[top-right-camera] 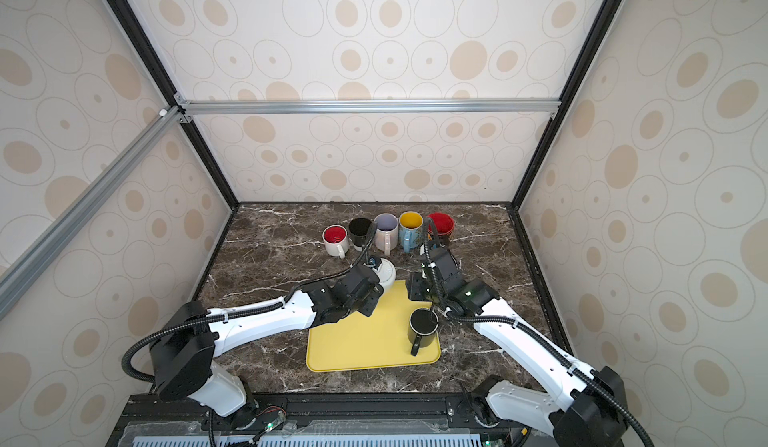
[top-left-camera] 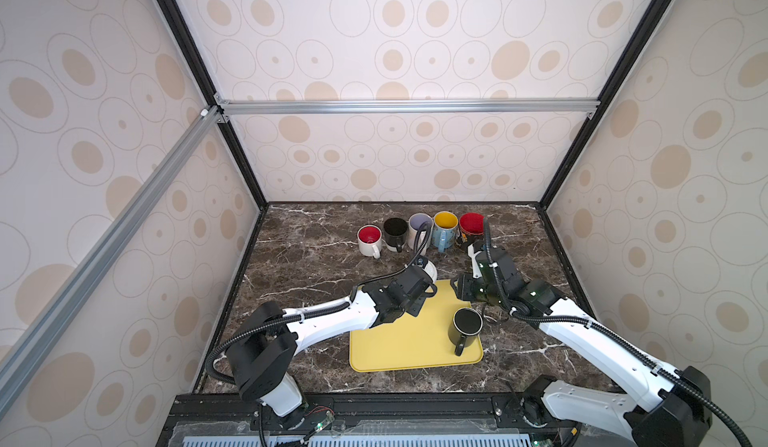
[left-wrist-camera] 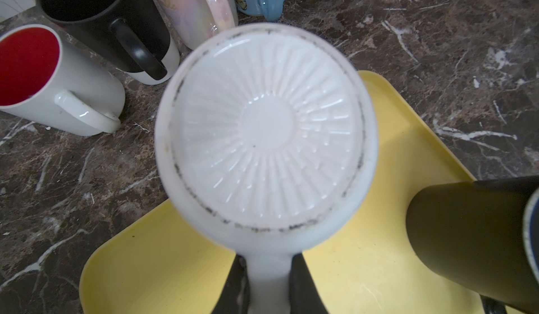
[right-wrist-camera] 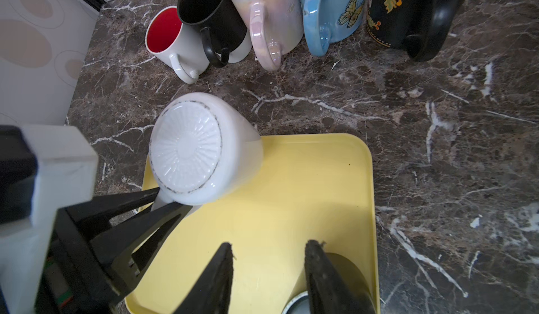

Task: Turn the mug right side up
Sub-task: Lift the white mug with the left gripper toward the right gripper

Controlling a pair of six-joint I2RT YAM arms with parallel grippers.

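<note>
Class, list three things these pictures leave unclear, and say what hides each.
1. Glossy white ceramic mug: its inside; only ribbed base and side show.
2. Its handle: covered by the left gripper, cut off by the left wrist view's edge.
3. Matt black mug on the yellow plastic tray: empty or filled unclear; cut off in both wrist views, small in both top views.

Reaches inward with left gripper pinched tight on the handle of the white mug. Holds right gripper nearby, angled downward, jaws apart.
</note>
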